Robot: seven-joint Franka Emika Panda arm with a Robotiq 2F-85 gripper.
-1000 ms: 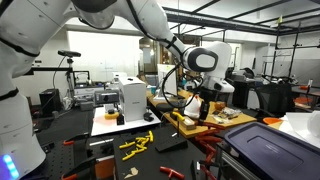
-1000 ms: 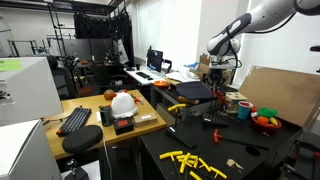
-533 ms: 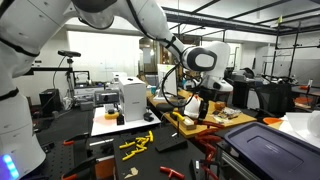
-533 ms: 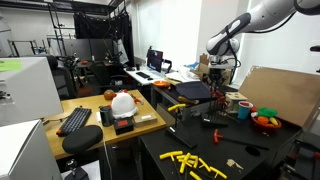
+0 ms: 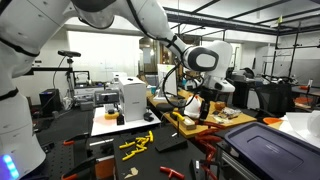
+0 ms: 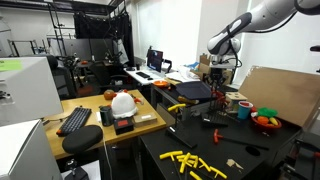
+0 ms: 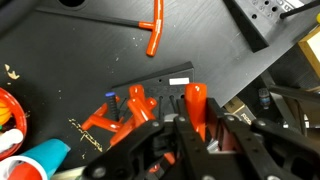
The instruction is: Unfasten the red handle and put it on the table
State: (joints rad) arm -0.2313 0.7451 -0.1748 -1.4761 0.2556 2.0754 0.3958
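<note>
The red handle (image 7: pixel 195 103) is pinched between the jaws of my gripper (image 7: pixel 192 128). It stands upright over the black table (image 7: pixel 70 60), just beside another red grip (image 7: pixel 133 103). Nothing has moved in the last second — the squeeze holds, so I judge the unfastening not finished. Its lower end hides behind the fingers (image 7: pixel 152 142) — in both exterior views it's too small to find.

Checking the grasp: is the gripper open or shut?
Shut: the wrist view shows the gripper closed on a red handle.
</note>
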